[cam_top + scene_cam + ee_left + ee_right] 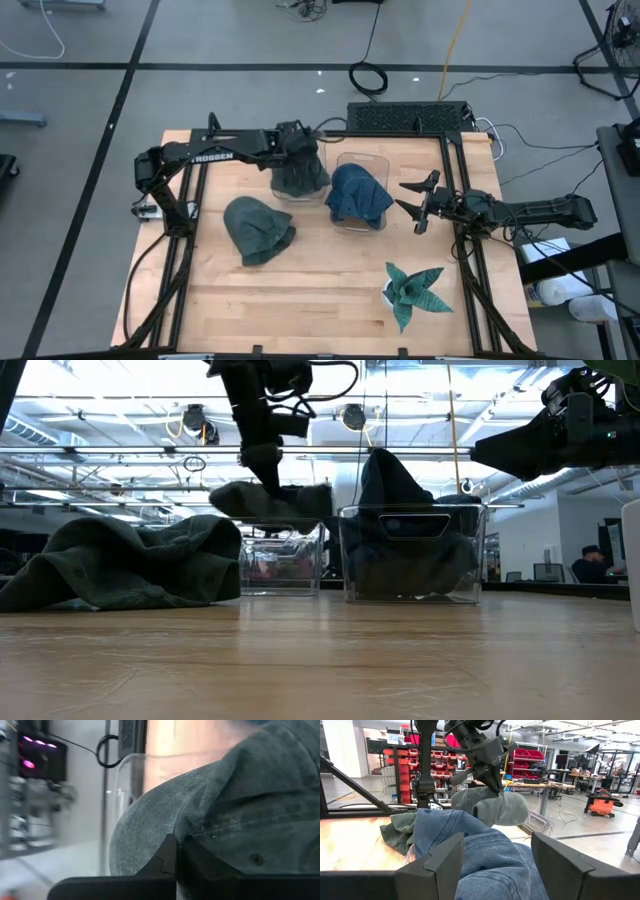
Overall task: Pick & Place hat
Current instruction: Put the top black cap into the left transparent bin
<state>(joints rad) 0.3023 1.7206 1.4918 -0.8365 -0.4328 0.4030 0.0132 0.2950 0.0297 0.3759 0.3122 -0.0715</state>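
On the wooden bench [300,300] three cloth hats are counted — one grey-green [297,172] gripped by the closed left tool [300,140], one blue denim [357,195], one dark green [258,229] — the right tool [418,200] is held open.

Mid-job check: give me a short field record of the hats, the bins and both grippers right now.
left gripper: shut on grey-green hat, over left clear bin
right gripper: open, empty, beside right clear bin
blue denim hat: in right clear bin, heaped above its rim
green hat on table: loose, in front of left clear bin
paper plant: front right of table
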